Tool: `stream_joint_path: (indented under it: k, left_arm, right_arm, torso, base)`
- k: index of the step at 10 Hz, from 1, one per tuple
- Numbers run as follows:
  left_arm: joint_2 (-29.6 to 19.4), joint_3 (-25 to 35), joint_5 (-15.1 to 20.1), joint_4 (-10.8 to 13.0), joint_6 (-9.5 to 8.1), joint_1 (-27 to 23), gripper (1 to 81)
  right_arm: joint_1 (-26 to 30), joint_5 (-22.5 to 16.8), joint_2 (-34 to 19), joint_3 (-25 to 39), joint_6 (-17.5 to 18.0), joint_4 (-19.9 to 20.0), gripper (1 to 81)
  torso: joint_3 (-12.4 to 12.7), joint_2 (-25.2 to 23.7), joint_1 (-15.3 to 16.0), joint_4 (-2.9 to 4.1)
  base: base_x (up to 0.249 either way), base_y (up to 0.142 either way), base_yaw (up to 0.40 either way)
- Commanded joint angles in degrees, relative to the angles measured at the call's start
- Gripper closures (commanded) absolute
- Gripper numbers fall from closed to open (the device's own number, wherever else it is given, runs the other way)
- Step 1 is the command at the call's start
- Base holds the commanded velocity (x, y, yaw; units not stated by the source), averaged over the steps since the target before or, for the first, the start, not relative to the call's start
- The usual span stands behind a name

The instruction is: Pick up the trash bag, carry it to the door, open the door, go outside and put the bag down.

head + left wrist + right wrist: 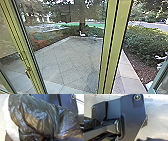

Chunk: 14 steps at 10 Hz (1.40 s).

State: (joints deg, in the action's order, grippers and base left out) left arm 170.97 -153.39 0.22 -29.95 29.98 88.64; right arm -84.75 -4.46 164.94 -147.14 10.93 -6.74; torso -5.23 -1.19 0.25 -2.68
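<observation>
- Pale floor beside robot's dark plate.
- Trash bag near left wrist: thin, crinkly, soft, probably light and slippery; bunch neck, grip there, could tear.
- Both end effectors: can't tell if apart, together, clamped.
- Door frame ahead, paved yard beyond.

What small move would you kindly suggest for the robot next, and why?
Perhaps a slight, slow turn to its left: what looks like a handle sits on the door frame left of centre in the head view, and the trash bag looms large before the left wrist camera.
</observation>
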Motion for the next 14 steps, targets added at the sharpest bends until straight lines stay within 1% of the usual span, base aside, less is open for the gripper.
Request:
stream_joint_path:
  k: [1, 12, 14]
  left_arm:
    - [-0.19, 0.29, 4.53, 0.42, 0.35, -2.28, 81.1]
    - [-0.19, 0.37, 4.61, 0.6, 0.35, -2.28, 81.1]
    - [-0.19, 0.37, 4.61, 0.6, 0.35, -2.28, 81.1]
  right_arm:
    - [2.35, -3.36, -0.2, 0.02, -0.12, -0.64, 1.0]
    - [2.25, -3.36, 1.3, -1.91, -0.12, -0.64, 1.0]
    - [2.25, -3.36, 1.74, -2.7, -0.12, -1.43, 1.0]
  torso:
    - [0.0, 0.02, 0.0, 0.0]
    - [0.0, 0.0, 0.02, 0.0]
    - [0.0, 0.0, 0.02, 0.0]
  base:
    - [0.0, 0.0, -0.168]
    - [0.0, 0.0, -0.189]
    - [0.0, 0.0, -0.141]
